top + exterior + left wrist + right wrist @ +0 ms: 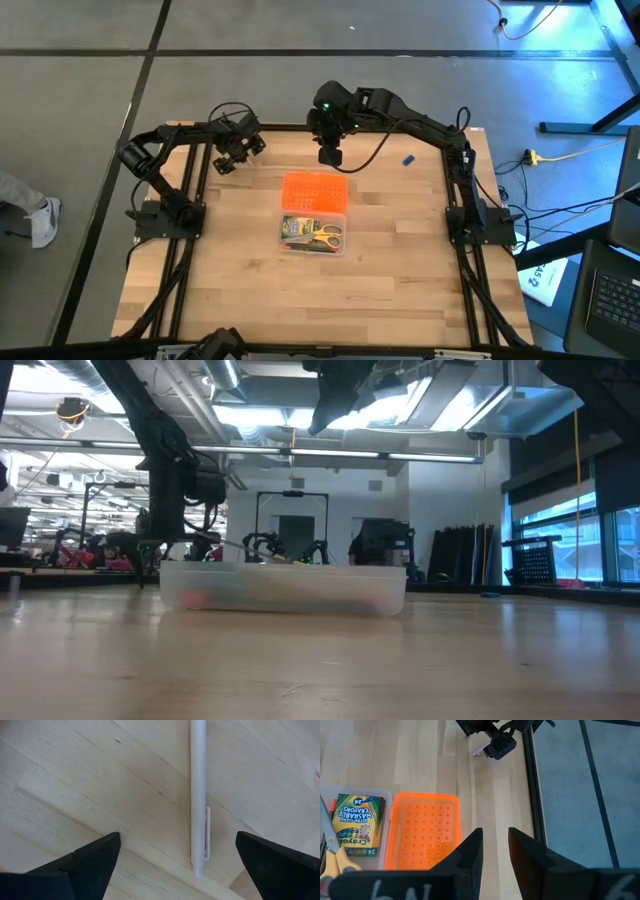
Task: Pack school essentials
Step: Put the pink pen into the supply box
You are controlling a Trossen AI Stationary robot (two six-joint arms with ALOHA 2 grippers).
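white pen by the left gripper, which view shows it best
The left wrist view: the white pen lies full length on the table between the open left gripper fingers. The right wrist view shows only a pale tip under that gripper. High and low views barely show it.

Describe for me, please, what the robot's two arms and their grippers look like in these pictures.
Both arms are dark, slim and jointed, rising from black bases at the table's side edges, with black cables looping along them. The left gripper has two flat, dark, wedge-shaped fingers. The right gripper has the same dark fingers, with pale handwritten marks near their base, and a green light glows on its wrist housing.
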